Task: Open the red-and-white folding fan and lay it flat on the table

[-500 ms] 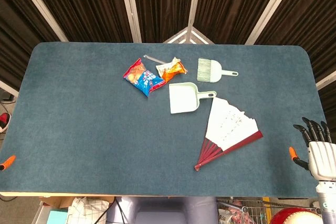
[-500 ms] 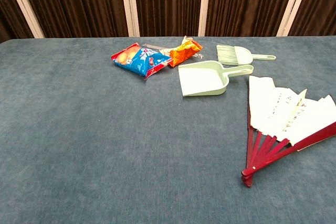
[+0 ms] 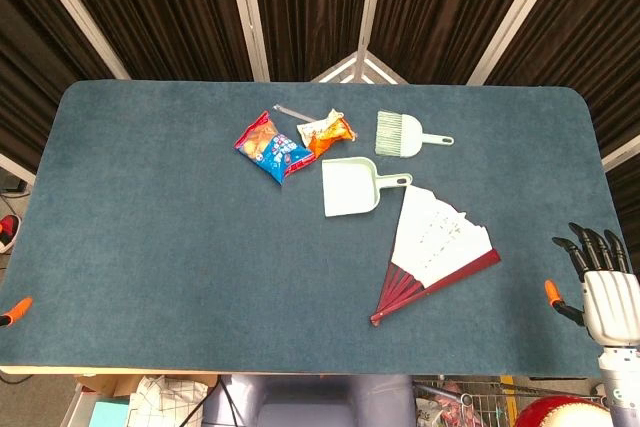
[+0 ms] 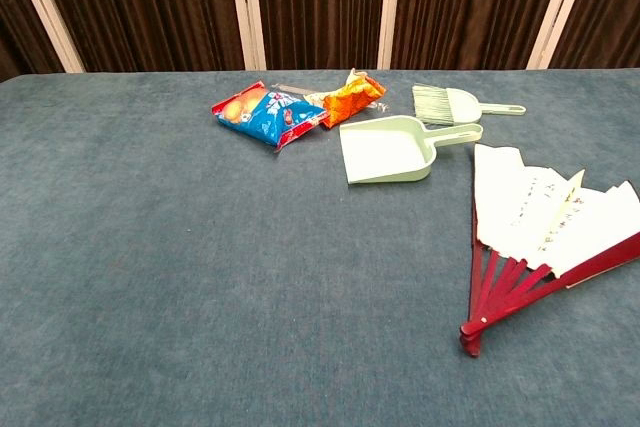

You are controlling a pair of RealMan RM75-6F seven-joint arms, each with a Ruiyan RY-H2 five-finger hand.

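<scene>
Fan (image 3: 432, 250) spread flat on table (image 3: 150, 227)

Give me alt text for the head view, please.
An open red-and-white folding fan lies flat on the blue table, below a green dustpan, brush and two snack bags. The right hand hovers open over the table near its right edge.

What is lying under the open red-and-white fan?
Only the blue table cloth shows around the fan, which lies flat on it. Anything beneath its paper is covered.
</scene>
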